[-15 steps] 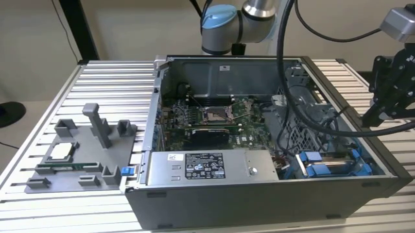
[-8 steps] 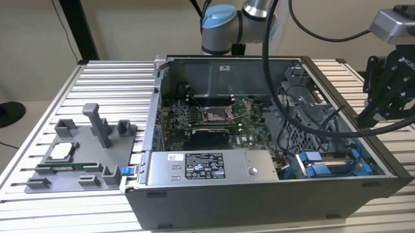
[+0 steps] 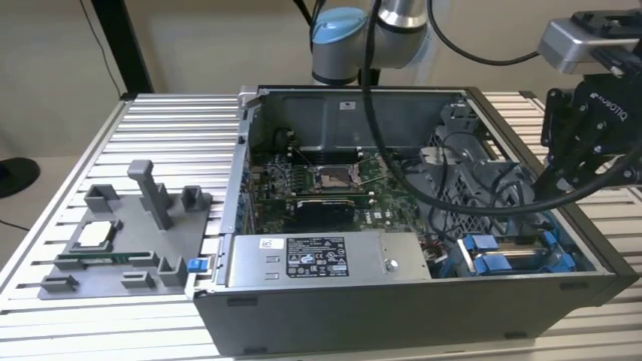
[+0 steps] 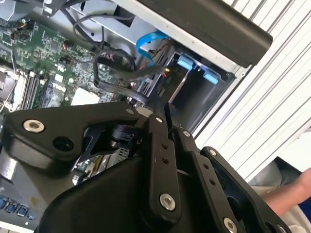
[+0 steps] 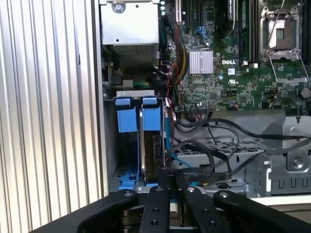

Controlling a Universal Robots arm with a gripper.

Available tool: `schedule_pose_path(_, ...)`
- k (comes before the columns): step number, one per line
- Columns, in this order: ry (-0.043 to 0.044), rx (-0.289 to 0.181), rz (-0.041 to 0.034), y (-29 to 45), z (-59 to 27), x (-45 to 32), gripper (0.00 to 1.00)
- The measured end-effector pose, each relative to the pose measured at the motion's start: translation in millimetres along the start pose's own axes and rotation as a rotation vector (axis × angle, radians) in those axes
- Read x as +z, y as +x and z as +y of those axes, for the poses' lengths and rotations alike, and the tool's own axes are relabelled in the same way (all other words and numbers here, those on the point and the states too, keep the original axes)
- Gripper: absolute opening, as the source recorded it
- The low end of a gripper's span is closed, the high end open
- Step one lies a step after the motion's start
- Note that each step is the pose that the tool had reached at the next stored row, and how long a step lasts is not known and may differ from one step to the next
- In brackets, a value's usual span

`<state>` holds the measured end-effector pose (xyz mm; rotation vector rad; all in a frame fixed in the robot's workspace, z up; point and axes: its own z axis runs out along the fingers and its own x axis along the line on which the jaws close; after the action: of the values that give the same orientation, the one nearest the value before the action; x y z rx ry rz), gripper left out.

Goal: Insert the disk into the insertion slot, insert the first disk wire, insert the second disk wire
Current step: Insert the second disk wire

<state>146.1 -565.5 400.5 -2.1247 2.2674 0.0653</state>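
At the right, the gripper hangs with its jaws pinched together over the open computer case, where the disk already sits in the insertion slot, so judge the black wires still pending.

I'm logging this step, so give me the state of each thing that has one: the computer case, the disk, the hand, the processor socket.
Computer case: side open.
Disk: on edge in the insertion slot.
Hand: shut, above the slot.
Processor socket: empty.
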Motion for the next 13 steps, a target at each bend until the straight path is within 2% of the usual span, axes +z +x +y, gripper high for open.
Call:
schedule_pose_path(8,0.0297,-0.002,-0.0071,3.8,28.2,0.0,0.00)
schedule_pose_path(13,0.0365,-0.002,-0.0089,4.8,35.9,0.0,0.00)
